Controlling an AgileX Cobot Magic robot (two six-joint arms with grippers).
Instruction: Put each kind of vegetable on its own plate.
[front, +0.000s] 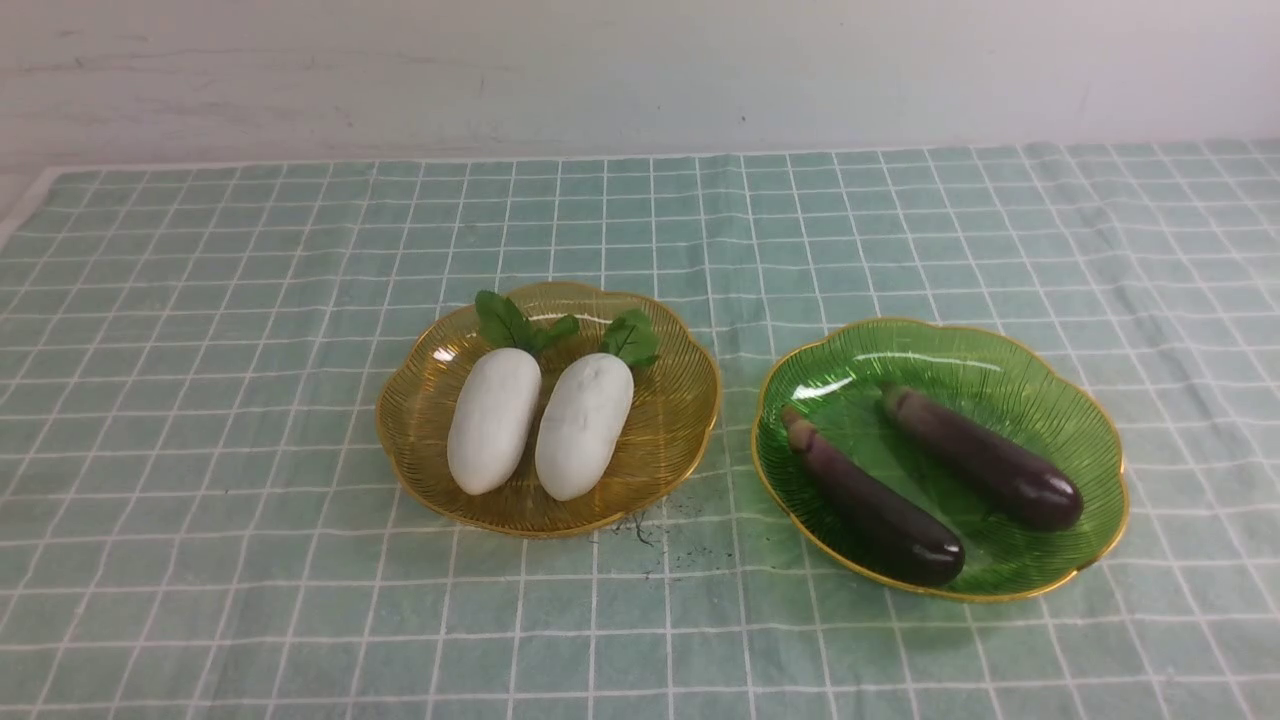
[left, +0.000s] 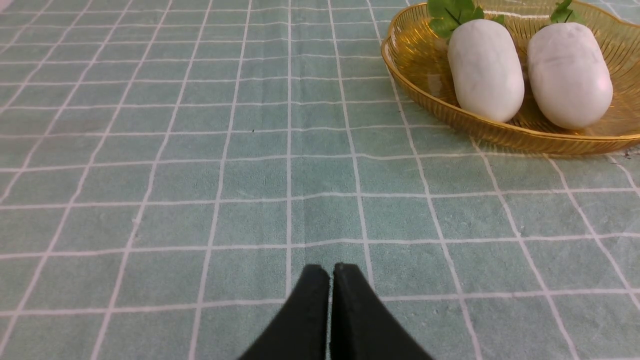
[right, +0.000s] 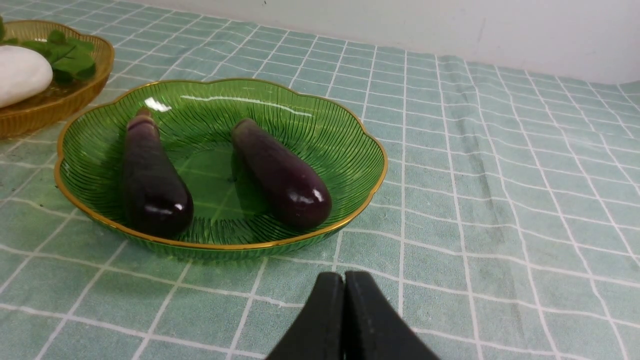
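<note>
Black and pressed tip to tip, the fingers of the left hand are clenched on nothing, hanging low over bare cloth. The right hand is likewise clenched and empty, its dark fingers meeting above the cloth just short of the green plate's near rim.

Out from the left hand, across several squares of the green checked tablecloth, sits the amber plate, a ribbed translucent dish with a gold scalloped edge. Two white radishes lie in it side by side, nearly touching: the left radish and the right radish, both with their green leafy tops pointing toward the far wall and their rounded ends toward the robot. In the left wrist view the same pair fills the dish, leaves at the far rim.

Out from the right hand lies the green plate, of the same ribbed, gold-rimmed make, set to the right of the amber one with a narrow strip of cloth between them. Two dark purple eggplants rest in it, roughly parallel and apart: the nearer eggplant and the farther eggplant, each with its stem end angled toward the far left and its glossy blunt end toward the near right.

A few small dark specks mark the cloth just before the amber plate. The cloth covers the table up to a pale wall.
</note>
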